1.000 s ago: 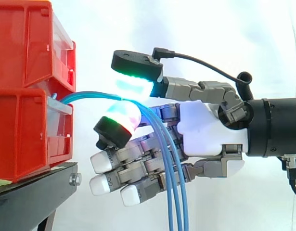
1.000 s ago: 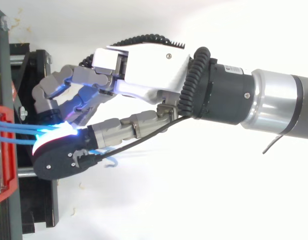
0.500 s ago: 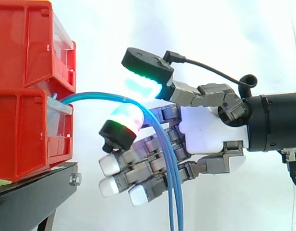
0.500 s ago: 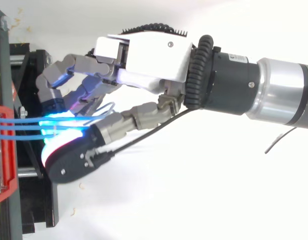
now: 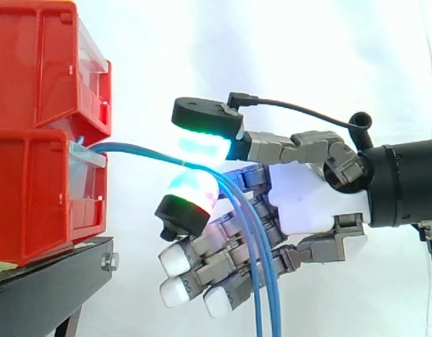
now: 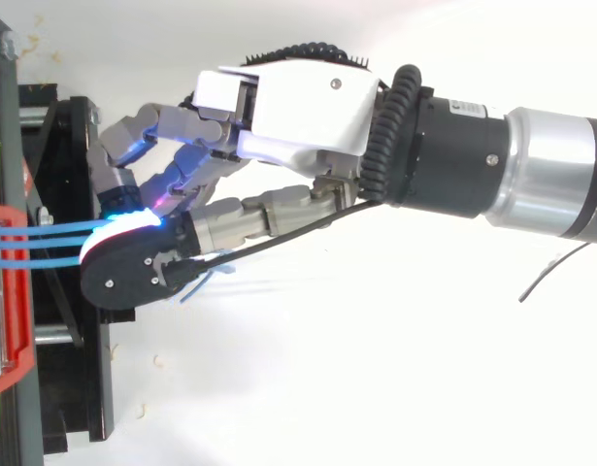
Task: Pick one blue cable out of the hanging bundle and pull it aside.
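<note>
1. Thumb pad (image 5: 201, 116) has dropped together with the glowing fingertip (image 5: 191, 193) below it since half a second ago, keeping the gap between them about the same. The hand (image 5: 310, 200) now sits slightly lower and farther from the red bins (image 5: 40, 126).
2. Hand state: grasping. The thumb pad above and the glowing fingertip below pinch the blue cables (image 5: 131, 149) between them. The remaining fingers are curled underneath.
3. Cable route, side view: the cables leave the front of the lower red bin (image 5: 33, 203) and slope gently down to the pinch. They then bend over and hang across the curled fingers to the bottom edge.
4. Cable route, top view: three blue strands run side by side from the bin edge to the thumb pad. How many of them are held cannot be determined.
5. Surroundings: the upper red bin (image 5: 40, 63) is stacked on the lower one. Both rest on a black stand (image 5: 47, 281) in front of a white curtain (image 5: 307, 56).
</note>
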You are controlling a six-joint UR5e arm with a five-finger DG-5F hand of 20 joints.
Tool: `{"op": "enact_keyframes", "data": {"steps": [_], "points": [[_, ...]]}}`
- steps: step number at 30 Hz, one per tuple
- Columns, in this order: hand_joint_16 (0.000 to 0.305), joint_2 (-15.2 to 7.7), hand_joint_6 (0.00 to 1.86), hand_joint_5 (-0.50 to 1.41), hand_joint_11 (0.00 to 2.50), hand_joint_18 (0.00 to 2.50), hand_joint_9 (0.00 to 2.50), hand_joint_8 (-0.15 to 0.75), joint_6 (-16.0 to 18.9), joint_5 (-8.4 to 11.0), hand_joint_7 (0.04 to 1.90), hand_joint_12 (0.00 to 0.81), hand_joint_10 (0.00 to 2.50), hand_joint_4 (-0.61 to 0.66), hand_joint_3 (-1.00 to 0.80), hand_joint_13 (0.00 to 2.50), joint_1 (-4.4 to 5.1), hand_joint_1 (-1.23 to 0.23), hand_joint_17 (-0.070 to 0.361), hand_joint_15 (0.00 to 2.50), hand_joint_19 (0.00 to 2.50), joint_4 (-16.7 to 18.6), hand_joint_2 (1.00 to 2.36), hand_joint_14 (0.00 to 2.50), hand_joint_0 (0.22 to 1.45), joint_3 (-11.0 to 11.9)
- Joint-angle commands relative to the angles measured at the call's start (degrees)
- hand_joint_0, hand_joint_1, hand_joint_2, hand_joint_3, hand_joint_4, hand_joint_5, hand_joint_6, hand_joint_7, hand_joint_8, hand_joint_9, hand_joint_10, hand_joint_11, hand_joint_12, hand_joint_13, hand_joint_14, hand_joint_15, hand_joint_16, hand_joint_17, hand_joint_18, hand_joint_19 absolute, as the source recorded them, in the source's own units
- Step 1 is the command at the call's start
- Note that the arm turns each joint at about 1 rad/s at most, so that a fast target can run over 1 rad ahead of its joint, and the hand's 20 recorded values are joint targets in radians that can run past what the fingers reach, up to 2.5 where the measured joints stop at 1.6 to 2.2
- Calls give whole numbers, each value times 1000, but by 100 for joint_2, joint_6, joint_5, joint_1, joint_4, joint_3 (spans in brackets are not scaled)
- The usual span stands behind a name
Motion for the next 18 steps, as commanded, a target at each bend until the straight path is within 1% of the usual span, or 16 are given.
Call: {"op": "enact_keyframes", "data": {"steps": [1,4,8,10,12,13,14,15,18], "points": [[53,3,850,-147,519,673,890,312,-21,0,1379,341,17,105,-141,692,4,-649,120,376,490,5,1020,15,535,2],[53,3,858,-154,517,673,864,304,-39,0,1373,339,17,103,-104,690,4,-682,120,376,485,-3,1022,15,543,11],[52,3,870,-167,529,668,826,295,-74,0,1355,332,18,92,-83,678,4,-742,118,369,470,-21,1025,15,571,90],[52,3,875,-173,522,666,808,287,-74,0,1348,327,20,75,-137,670,-5,-788,117,361,444,-21,1024,15,597,107],[51,3,878,-173,524,668,802,277,-74,0,1331,322,18,47,-260,667,4,-854,114,347,420,-21,1019,15,644,143],[50,3,878,-172,519,669,802,277,-74,0,1337,317,17,37,-294,668,4,-873,114,348,412,-21,1017,15,656,160],[50,3,880,-169,508,678,802,273,-65,0,1341,316,17,11,-404,668,4,-900,112,338,393,-21,1008,14,696,160],[49,3,881,-169,516,681,808,271,-65,0,1311,311,19,-36,-500,670,-5,-888,110,327,376,-30,1000,14,719,178],[49,21,878,-170,501,683,803,254,-65,-8,1298,309,19,-75,-500,670,-23,-917,109,319,362,-126,1000,13,721,195]]}}
